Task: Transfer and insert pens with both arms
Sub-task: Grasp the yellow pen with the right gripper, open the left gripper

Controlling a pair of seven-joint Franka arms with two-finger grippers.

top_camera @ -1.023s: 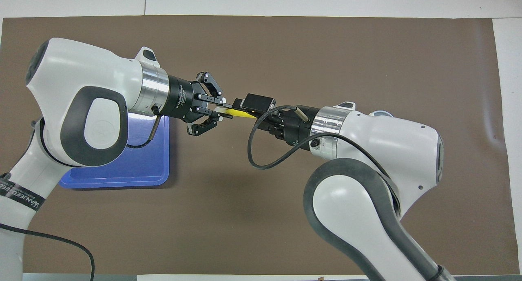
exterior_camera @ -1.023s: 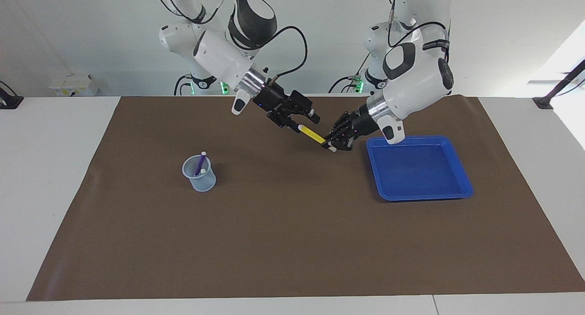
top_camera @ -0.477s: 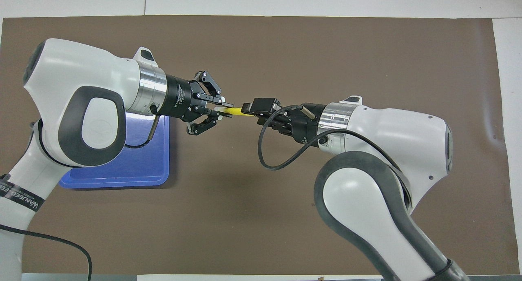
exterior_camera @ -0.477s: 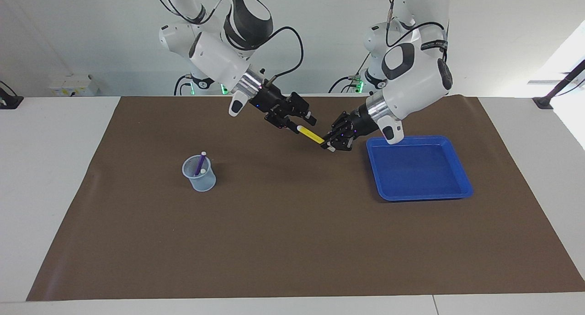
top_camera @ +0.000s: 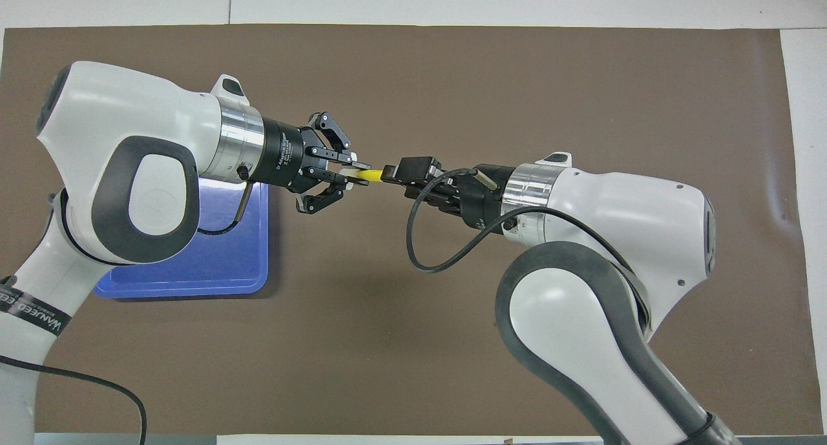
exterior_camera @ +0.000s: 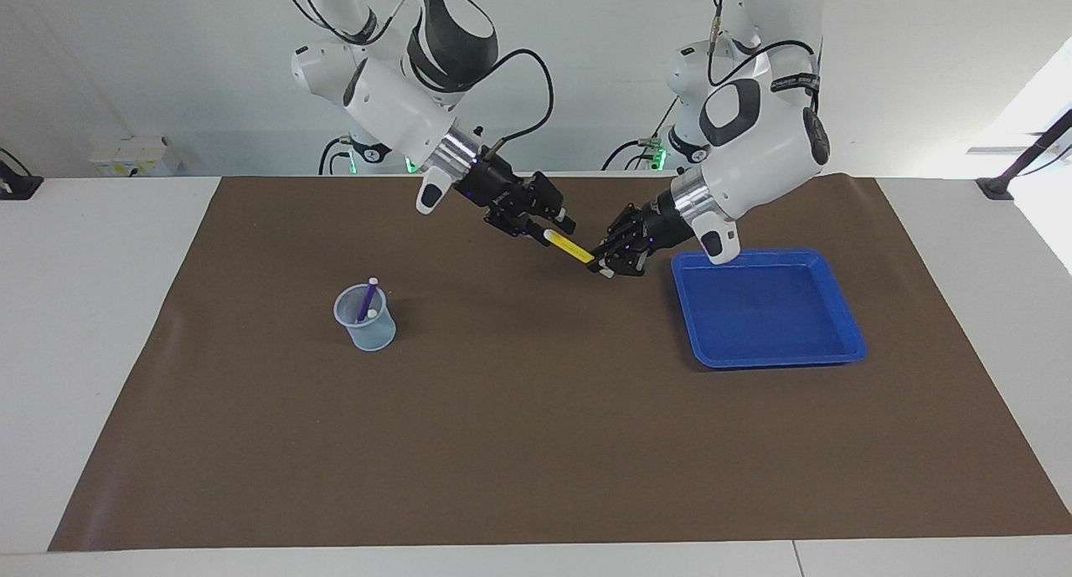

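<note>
Over the mat (exterior_camera: 519, 409), the left gripper (exterior_camera: 605, 263) is pinching the yellow pen (exterior_camera: 569, 248); the right gripper (exterior_camera: 538, 227), grip unclear, is meeting its cap.

Yellow pen (exterior_camera: 569, 248) between right claw (exterior_camera: 543, 231) and left claw (exterior_camera: 600, 264), above brown mat (exterior_camera: 536, 426).

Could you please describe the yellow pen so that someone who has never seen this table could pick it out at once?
Start at the blue tray toward the left arm's end of the brown mat. Just beside it, above the mat, the left gripper and right gripper meet. The yellow pen bridges them, the only yellow thing there.
</note>
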